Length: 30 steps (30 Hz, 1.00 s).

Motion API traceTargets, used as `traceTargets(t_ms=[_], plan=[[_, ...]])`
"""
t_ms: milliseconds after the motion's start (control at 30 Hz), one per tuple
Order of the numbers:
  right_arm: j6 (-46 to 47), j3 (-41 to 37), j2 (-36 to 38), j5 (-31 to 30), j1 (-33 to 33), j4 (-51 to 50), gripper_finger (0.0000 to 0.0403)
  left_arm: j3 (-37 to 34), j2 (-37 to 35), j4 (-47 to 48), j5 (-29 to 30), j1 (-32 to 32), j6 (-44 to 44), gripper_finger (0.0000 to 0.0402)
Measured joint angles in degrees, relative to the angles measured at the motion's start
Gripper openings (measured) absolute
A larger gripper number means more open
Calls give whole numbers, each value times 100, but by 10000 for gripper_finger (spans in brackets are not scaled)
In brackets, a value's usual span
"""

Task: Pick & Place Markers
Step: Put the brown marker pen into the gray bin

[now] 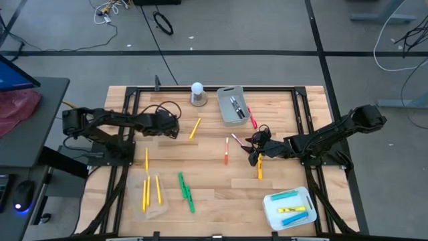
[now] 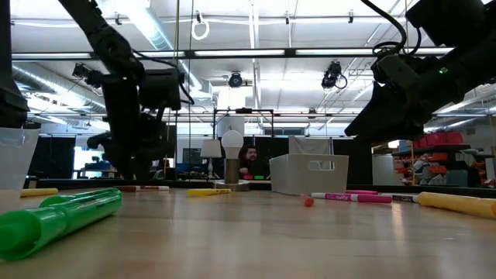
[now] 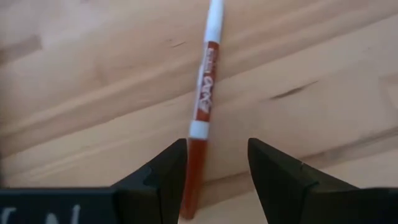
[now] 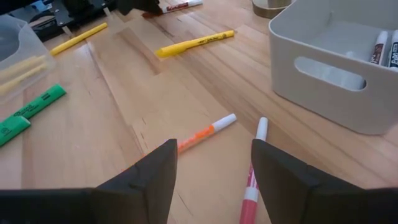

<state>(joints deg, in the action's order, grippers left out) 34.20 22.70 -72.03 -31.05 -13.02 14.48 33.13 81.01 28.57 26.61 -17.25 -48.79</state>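
Red marker lies on the wooden counter, its end between my open left hand; my right hand, open, hovers over orange and pink markers.

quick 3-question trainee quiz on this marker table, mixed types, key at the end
1. True or false: the grey bin holds no markers.
2. What lies between the left gripper jaws? A) red marker B) green marker C) white ball
3. Fill in: the clear tub near the right arm holds ___ and yellow markers.

Key: 1 false; 2 A; 3 blue
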Motion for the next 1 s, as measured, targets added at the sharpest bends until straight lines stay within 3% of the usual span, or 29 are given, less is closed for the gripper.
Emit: traceTargets(t_ms=[167,467,667,833,1000], plan=[[-2,0,0,0,0,0,207,-334,-7,-621,-144,-234,-8,157],[-4,0,0,0,2,4,207,-526,-13,-1084,-222,-375,7,41],[-4,0,0,12,0,2,207,-530,-26,-1082,-186,-179,38,37],[-64,0,0,67,0,2,207,-327,-11,-1086,-338,400,-123,37],[-234,0,0,412,0,12,207,-200,-11,-2152,-176,1162,-150,37]])
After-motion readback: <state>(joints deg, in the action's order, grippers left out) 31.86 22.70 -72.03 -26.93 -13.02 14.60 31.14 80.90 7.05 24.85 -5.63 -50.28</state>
